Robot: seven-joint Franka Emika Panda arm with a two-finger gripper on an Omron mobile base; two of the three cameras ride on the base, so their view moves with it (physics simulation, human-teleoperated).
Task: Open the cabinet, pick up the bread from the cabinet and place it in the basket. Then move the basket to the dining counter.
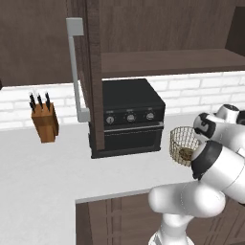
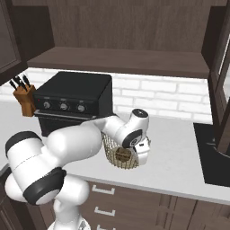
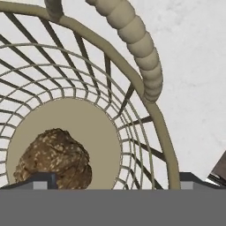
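Observation:
The tan wire-mesh basket point(image 1: 183, 141) point(image 2: 117, 158) stands on the white worktop just right of the black oven. The bread point(image 3: 55, 158) point(image 2: 122, 155), a small mottled brown lump, lies on the basket's floor. My gripper point(image 2: 143, 152) point(image 3: 117, 180) points down over the basket's right side, open and holding nothing. In the hand view the basket's rim point(image 3: 152, 110) runs down between the two fingertips point(image 3: 42, 181), close to the right one. The cabinet point(image 1: 167, 62) point(image 2: 117, 60) above is open, and its brown shelf is bare where it shows. The dining counter is out of view.
The open cabinet door point(image 1: 93, 72) with its grey bar handle point(image 1: 74, 72) hangs in front of the oven's point(image 1: 129, 117) left side. A knife block point(image 1: 44, 122) stands far left. A second dark door point(image 2: 220, 72) and a dark recess point(image 2: 215, 155) are at the right.

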